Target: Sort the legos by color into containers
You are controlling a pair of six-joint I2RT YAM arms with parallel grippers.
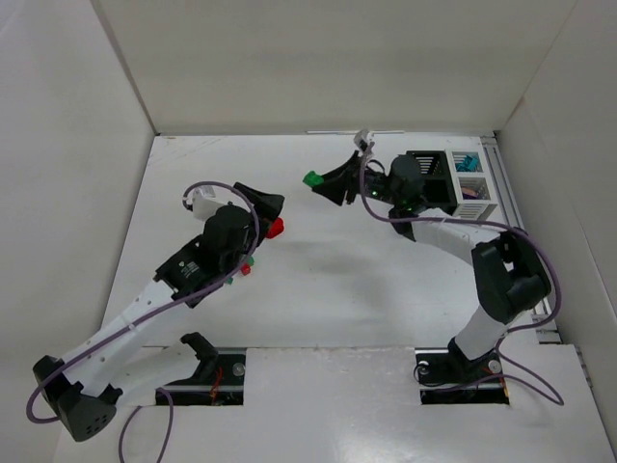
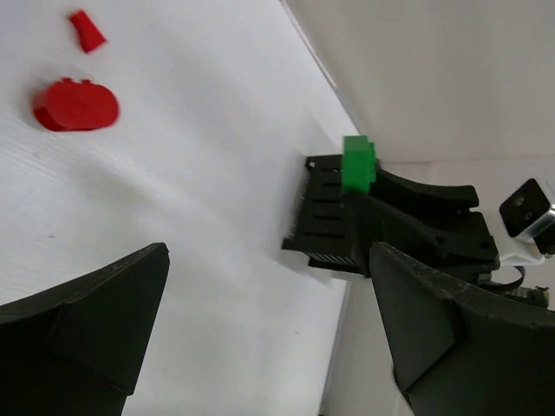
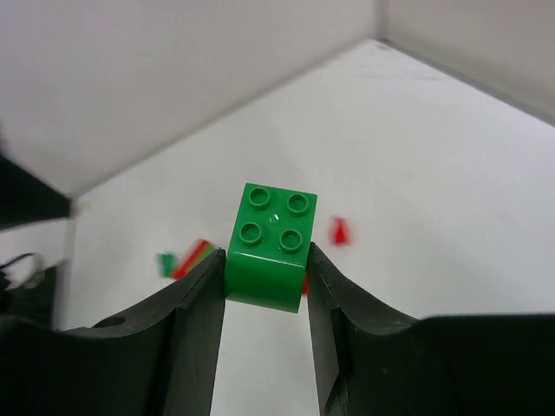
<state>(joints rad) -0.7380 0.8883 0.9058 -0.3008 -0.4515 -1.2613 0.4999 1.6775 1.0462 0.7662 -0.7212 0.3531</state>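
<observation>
- Right jaws clamp a green brick by two opposite sides, studs up, clear of the counter and just left of the bins.
- Left jaws gape wide and hold nothing, at mid-left.
- A rounded red piece lies on the counter beyond them, with a smaller red piece near it.
- Bins sit far right; teal bricks fill one white bin.

A robotics lab test cell: a flat white tabletop fills the middle of the top view, boxed in by plain white board walls at left, back and right. A white-and-black jointed robot arm is bolted at the bottom left and its twin at the bottom right, with loose purple cables looping off them
</observation>
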